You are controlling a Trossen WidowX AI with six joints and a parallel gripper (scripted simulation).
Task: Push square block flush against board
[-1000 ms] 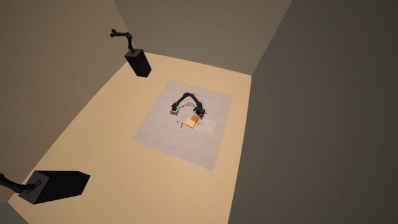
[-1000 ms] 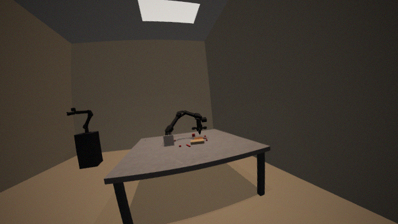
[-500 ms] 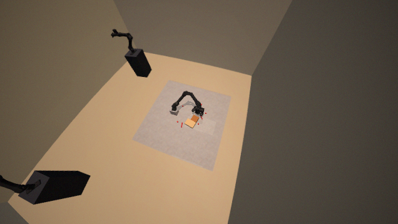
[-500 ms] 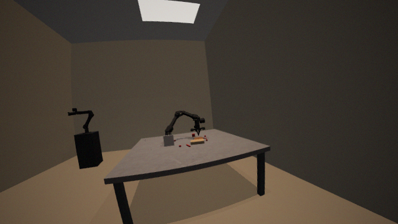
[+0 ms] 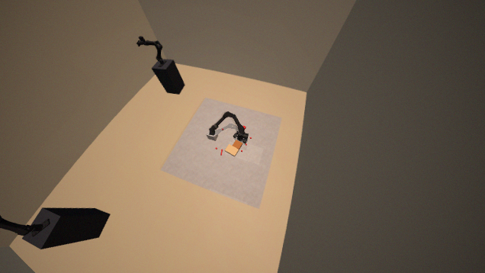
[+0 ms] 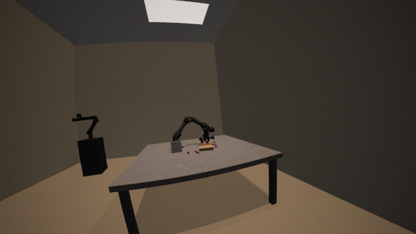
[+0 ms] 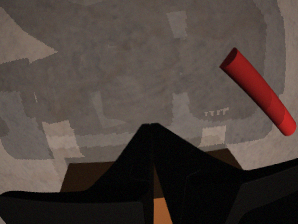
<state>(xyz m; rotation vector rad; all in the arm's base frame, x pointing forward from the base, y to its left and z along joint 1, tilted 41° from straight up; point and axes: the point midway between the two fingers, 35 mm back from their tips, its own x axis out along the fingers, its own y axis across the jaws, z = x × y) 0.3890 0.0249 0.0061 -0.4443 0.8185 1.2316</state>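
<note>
The clenched, empty hand (image 5: 242,142) (image 6: 207,142) (image 7: 149,131) is beside the orange block (image 5: 237,144) (image 6: 207,144) (image 7: 161,206).

A grey table (image 5: 206,179) (image 6: 196,165) with a mottled top and dark legs carries the things, its top slanting across the middle of the top view. Near the middle of that view an orange block (image 5: 237,144) (image 6: 208,144) lies just beside a pale tan board (image 5: 232,149) (image 6: 206,148); whether they touch is too small to tell. Small red pieces lie scattered around them, with a red rod (image 5: 221,152) (image 6: 197,151) to the lower left of the board.
</note>
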